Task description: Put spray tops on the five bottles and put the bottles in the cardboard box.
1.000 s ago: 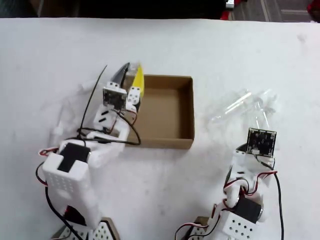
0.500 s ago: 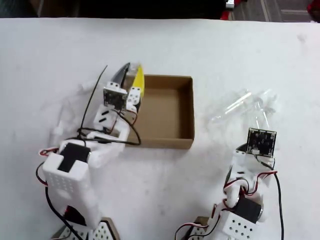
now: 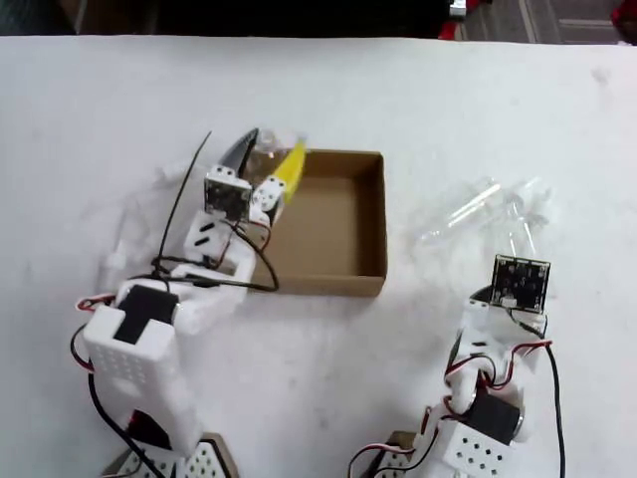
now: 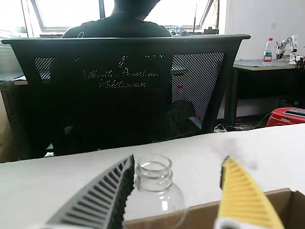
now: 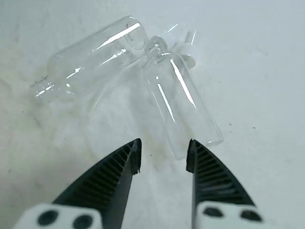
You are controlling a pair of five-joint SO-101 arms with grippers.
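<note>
Gaping wide, left pincer (image 4: 178, 162) grips nothing. An uncapped bottle (image 4: 155, 188) stands upright between its fingers, against the grey one and apart from the yellow, with the cardboard box (image 4: 195, 217) rim just beside. Right pincer (image 5: 163, 155) is parted and empty. Just past its tips lies a near bottle (image 5: 183, 105), and beyond that a far bottle (image 5: 90, 59).

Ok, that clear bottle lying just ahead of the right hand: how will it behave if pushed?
The bottle lies on its side and is round, so a push would probably roll it. It looks empty, so likely light. Its neck seems to rest against a second bottle, which may shift too.
</note>
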